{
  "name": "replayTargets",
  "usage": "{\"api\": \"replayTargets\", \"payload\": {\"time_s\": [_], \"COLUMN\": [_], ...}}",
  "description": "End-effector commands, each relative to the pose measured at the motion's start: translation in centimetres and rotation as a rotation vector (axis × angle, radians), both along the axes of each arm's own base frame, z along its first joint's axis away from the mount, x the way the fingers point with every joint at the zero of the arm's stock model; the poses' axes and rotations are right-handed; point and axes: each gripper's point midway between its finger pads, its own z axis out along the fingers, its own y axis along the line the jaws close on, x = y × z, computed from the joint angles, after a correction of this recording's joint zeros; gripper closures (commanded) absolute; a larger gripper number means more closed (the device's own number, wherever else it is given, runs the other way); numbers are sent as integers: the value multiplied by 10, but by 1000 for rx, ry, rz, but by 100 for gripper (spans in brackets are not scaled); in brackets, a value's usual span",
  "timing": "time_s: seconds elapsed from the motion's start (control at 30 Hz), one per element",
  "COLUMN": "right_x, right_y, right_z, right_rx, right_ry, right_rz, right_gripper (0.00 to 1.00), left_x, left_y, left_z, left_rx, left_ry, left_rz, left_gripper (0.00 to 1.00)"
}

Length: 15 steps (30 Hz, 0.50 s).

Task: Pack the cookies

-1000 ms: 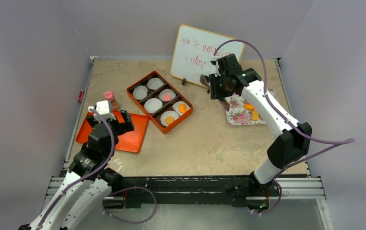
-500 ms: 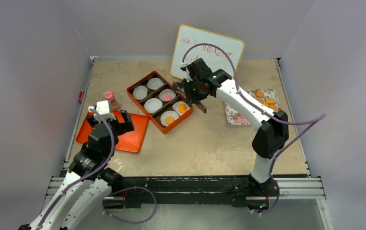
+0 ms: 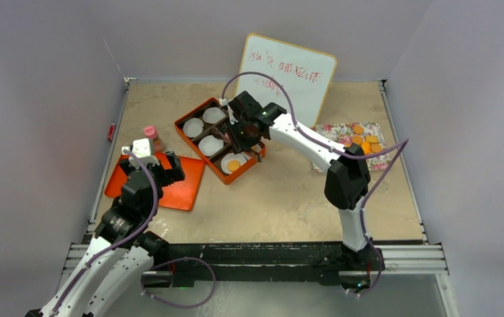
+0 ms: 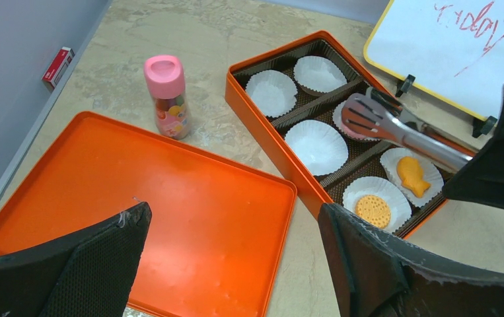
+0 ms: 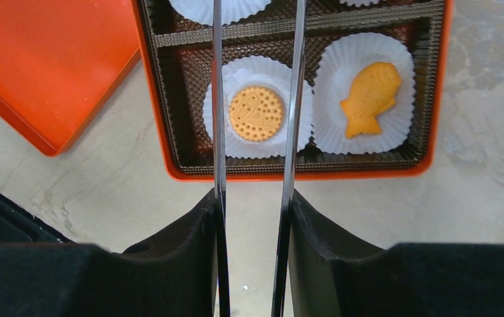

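My right gripper (image 3: 244, 130) (image 5: 252, 201) is shut on metal tongs (image 5: 217, 99) (image 4: 394, 129) and holds them over the orange box (image 3: 184, 121) (image 5: 302, 176) of white paper cups. The tongs' arms stand apart either side of a round orange cookie (image 5: 255, 113) (image 4: 373, 209) (image 3: 234, 164) lying in a near cup. A fish-shaped cookie (image 5: 368, 98) (image 4: 412, 175) lies in the cup beside it. The tong tips sit over a middle cup; whether they hold anything is hidden. More orange cookies (image 3: 362, 142) lie on the floral plate (image 3: 376, 125). My left gripper (image 3: 146, 165) (image 4: 232, 218) is open and empty over the orange lid (image 4: 137, 198).
A pink-capped bottle (image 3: 150, 135) (image 4: 168, 96) stands behind the lid (image 3: 176, 185), left of the box. A whiteboard (image 3: 288, 72) leans at the back behind the box. A small red item (image 4: 57, 59) lies by the left wall.
My right arm has swung left with the tongs, from the floral plate to over the orange box. The left arm has not moved.
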Motion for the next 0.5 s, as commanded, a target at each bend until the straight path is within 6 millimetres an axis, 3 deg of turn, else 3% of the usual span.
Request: {"api": "replayTargets", "payload": {"time_s": [0.0, 0.2, 0.47], "right_x": [2, -1, -3], "right_y": [30, 46, 53], "right_z": [17, 2, -15], "right_rx": [91, 84, 70], "right_ry": [-26, 0, 33], "right_rz": [43, 70, 80], "right_gripper": [75, 74, 73], "left_x": [3, 3, 3], "left_y": [0, 0, 1], "left_z": [9, 9, 9], "left_rx": [-13, -13, -13], "left_ry": [-36, -37, -37], "left_rz": [1, 2, 4], "left_gripper": [3, 3, 3]}}
